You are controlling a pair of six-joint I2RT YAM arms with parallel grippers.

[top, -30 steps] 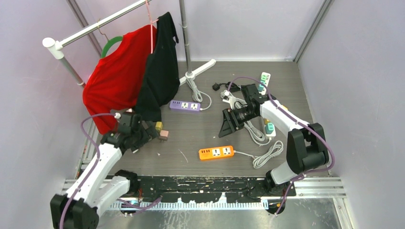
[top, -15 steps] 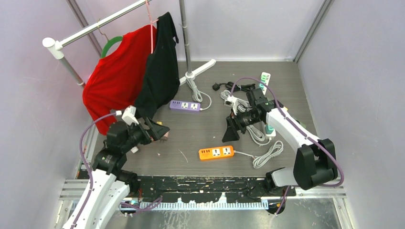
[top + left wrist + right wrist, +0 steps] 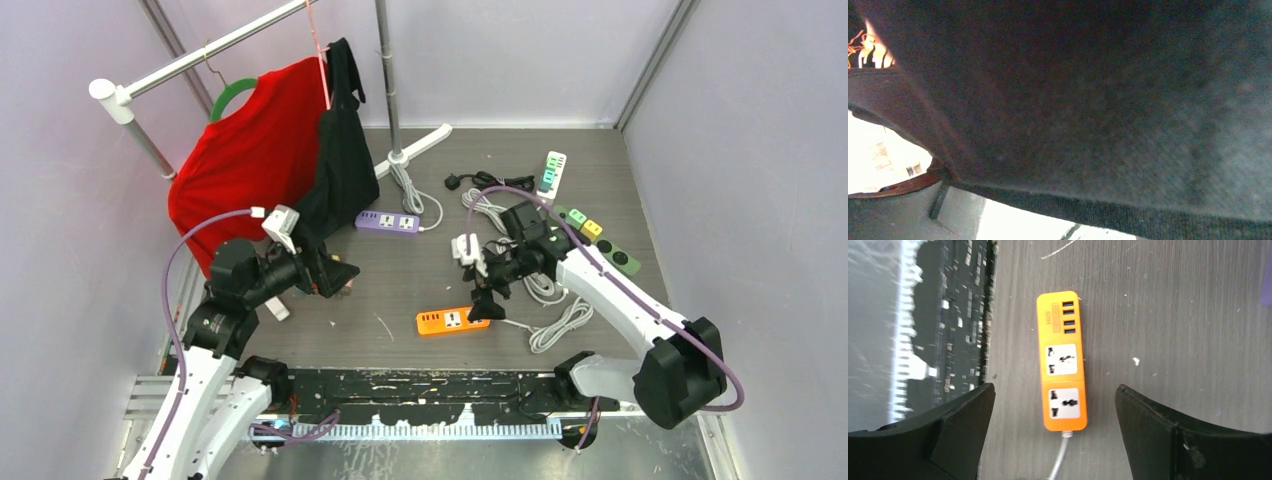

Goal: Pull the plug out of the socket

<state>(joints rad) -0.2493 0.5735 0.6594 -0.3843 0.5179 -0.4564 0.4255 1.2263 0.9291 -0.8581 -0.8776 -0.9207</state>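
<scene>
An orange power strip (image 3: 441,322) lies on the grey floor near the front; in the right wrist view (image 3: 1062,360) its two sockets and USB ports are empty and a white cable (image 3: 1059,460) leaves its near end. My right gripper (image 3: 483,300) hangs open above the strip's cable end, and it also shows in the right wrist view (image 3: 1055,425) with fingers (image 3: 955,422) on either side, not touching. My left gripper (image 3: 335,275) sits under the hem of a black shirt (image 3: 335,150). Black fabric (image 3: 1088,100) fills the left wrist view and hides one of the jaws. Green and yellow plugs sit in the green strip.
A purple strip (image 3: 388,222), a white-green strip (image 3: 553,170) and a green multi-colour strip (image 3: 600,232) lie further back with coiled white cables (image 3: 560,325) and a loose black plug (image 3: 455,181). A red shirt (image 3: 240,150) hangs on the rack (image 3: 200,55) at left.
My right gripper turned and moved a little, to above the orange strip. My left arm lifted and pushed its gripper under the black shirt, which shifted.
</scene>
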